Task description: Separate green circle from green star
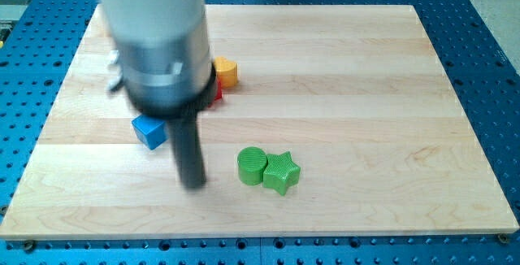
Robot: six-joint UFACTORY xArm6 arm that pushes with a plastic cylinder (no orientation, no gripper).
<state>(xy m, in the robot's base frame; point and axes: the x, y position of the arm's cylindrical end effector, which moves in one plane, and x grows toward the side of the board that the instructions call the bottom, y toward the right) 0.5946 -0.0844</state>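
Our arm point(154, 37) is motion-blurred and cut off by the view's top edge. It hides most of a red block point(217, 94), whose shape we cannot tell, and covers part of the yellow block point(227, 72) and the blue block point(149, 131). Our tip point(193, 185) is smeared too, its end indistinct.
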